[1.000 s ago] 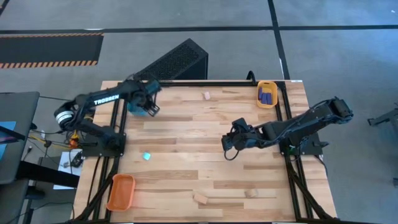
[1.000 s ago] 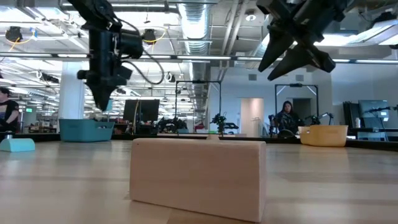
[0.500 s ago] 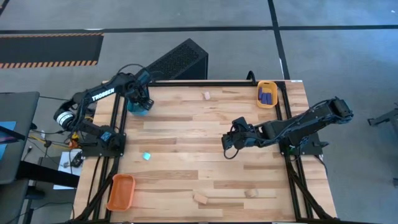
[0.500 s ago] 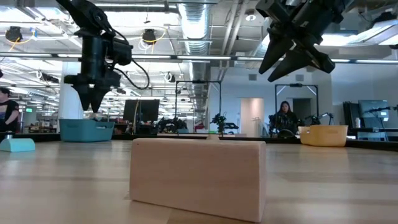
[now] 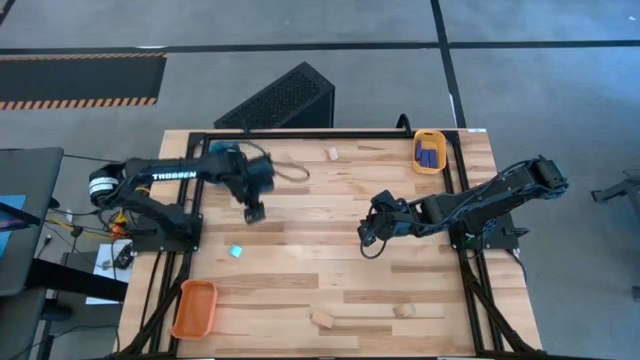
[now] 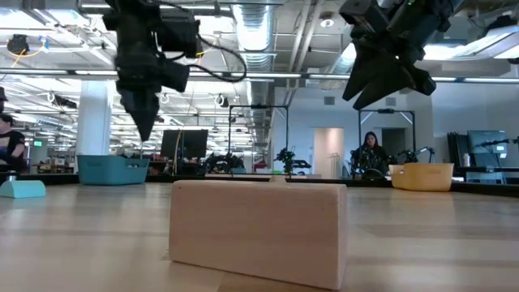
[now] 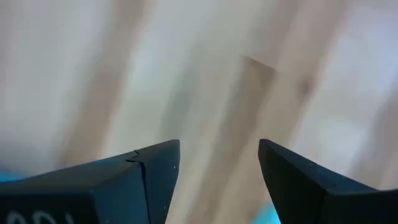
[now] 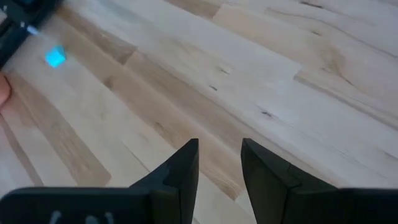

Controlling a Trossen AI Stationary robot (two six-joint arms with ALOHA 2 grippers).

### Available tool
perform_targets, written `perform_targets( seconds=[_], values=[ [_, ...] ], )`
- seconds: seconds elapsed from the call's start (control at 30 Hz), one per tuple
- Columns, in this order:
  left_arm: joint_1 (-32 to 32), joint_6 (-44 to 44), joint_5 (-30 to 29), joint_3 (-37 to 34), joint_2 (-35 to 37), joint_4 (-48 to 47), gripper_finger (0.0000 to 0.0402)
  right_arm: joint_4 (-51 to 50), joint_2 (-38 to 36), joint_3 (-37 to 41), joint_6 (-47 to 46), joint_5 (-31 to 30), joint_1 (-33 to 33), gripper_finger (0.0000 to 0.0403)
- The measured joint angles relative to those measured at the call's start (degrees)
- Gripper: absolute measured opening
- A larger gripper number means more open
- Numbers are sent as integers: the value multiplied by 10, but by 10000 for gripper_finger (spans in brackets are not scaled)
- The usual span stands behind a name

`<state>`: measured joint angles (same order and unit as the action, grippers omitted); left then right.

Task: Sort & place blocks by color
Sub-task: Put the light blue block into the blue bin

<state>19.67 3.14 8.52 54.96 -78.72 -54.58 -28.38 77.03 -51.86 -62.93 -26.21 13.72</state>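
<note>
— Blocks were scattered, weren't they? Which could you not make out?

— Those in the teal tray (image 6: 113, 169) at the bench's far left edge: in the high view the left arm covered that tray, and in the low view its wall hid what lay inside. The tan block (image 5: 404, 311) near the front edge was too small to tell its shape.

— And the other trays?

— The yellow-orange tray (image 5: 430, 152) at the far right corner held dark blue blocks (image 5: 429, 154). The orange tray (image 5: 194, 308) at the front left corner looked bare inside.

— Where were the loose blocks?

— A cyan block (image 5: 236, 251) lay left of the middle, a pale block (image 5: 332, 154) near the far edge, and a long wooden block (image 5: 322, 319) at the front edge, filling the low view's foreground.

— The grippers?

— The left gripper (image 5: 254, 213) hung above the boards, between the teal tray's place and the cyan block, fingers spread and empty; its wrist view was blurred, showing only wood grain and a cyan smear. The right gripper (image 5: 368, 244) hovered over the middle of the bench, fingers (image 8: 180, 168) parted and empty, over bare planks.

— The room?

— The bench (image 5: 330, 260) was light planked wood in a black frame, on a grey floor with a striped hazard strip. Beyond it stood an open hall with ceiling ducts; a person (image 6: 372, 154) sat far back.
</note>
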Motion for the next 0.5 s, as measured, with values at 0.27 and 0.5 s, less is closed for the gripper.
perform_targets(
  seconds=[0.27, 0.5],
  values=[
    [-177, 73, 17, -78, 0, 23, 204, -2, 0, 0, 50, 7, 0, 141],
    [-293, 126, -25, -122, 0, 26, 214, 1, 0, 0, 77, -12, -4, 146]
  ],
)
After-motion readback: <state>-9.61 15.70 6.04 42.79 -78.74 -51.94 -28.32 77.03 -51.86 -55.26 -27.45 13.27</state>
